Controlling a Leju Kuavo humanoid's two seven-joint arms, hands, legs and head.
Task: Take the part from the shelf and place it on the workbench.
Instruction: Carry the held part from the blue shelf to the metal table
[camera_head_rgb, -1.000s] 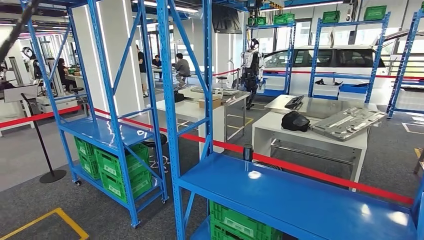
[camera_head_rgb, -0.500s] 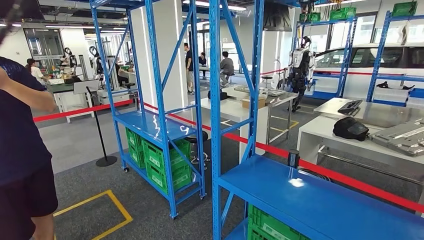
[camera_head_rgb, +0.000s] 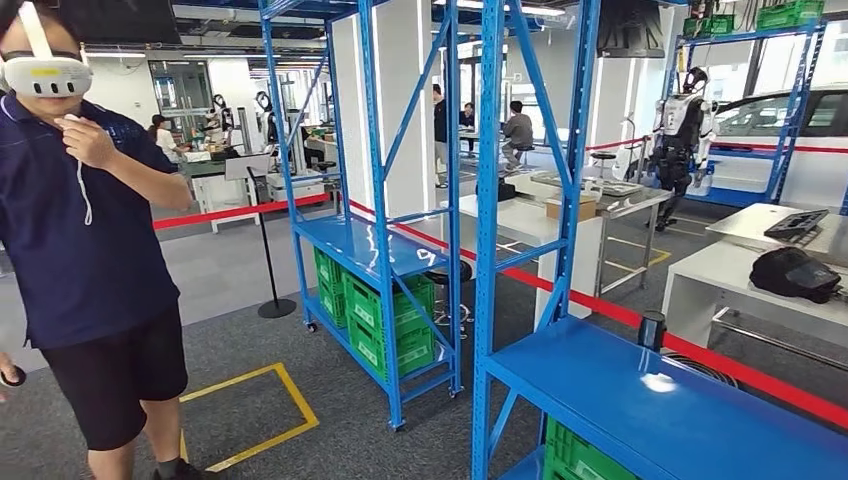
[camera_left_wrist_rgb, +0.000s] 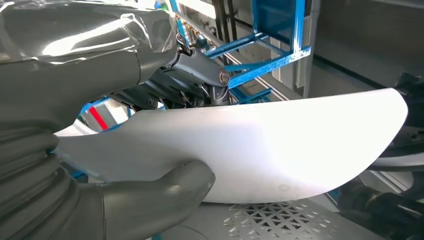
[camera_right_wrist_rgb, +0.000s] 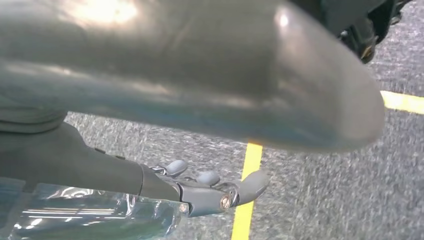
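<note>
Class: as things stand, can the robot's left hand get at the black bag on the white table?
Probably not: the left hand holds the white part, and the blue shelf and red tape block the black bag.

Probably a factory workshop: blue steel racks (camera_head_rgb: 375, 180), green crates (camera_head_rgb: 385, 315), workbenches (camera_head_rgb: 700, 285), a car (camera_head_rgb: 790, 135).

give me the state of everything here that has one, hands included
left hand: grips the white part, thumb under it
white part: held, off any surface
right hand: holds nothing, fingers spread over the grey floor
near blue shelf: carries nothing
green crates: stacked in the far rack's lower level
</note>
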